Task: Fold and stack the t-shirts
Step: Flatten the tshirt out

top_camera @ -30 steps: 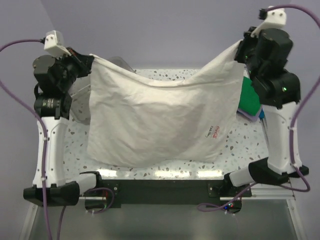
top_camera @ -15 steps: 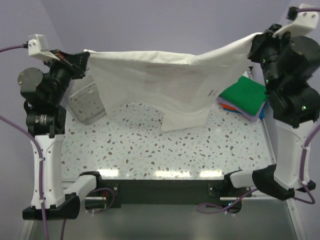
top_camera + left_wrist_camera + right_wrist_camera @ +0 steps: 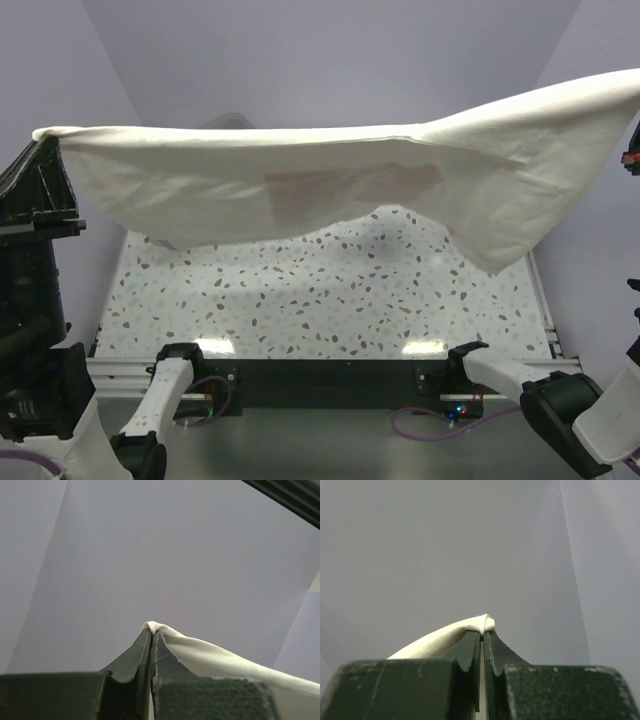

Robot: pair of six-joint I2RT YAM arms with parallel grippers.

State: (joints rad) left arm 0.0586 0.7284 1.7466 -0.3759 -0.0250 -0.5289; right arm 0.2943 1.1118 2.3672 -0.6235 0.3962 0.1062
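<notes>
- Pale lavender walls close in a white speckled-stone worktop [image 3: 330,290], which you see from above.
- The cream-white soft cloth t-shirt [image 3: 300,180] hangs in the air high over the worktop. It is spread from beyond the left edge to beyond the right edge and touches nothing below.
- A faint reddish print shows through the cloth near its middle.
- Your left gripper [image 3: 151,632] is clamped tight on a small pinch of the shirt's edge, with a nub of cloth peeking past the tips.
- Your right gripper [image 3: 482,632] is pressed together the same way on the opposite end, with cloth bunched at its tips.
- Expect the shirt to handle as light, limp and thin. It bellies down between the two grips, and a loose flap droops near the right edge of the worktop.
- Each hold looks like only a thin bite of fabric, so a hard pull apart could probably slip it free.
- Judge the two outer corners as the right holds. Keep the tension even so the cloth can lie flat on the worktop for folding.
</notes>
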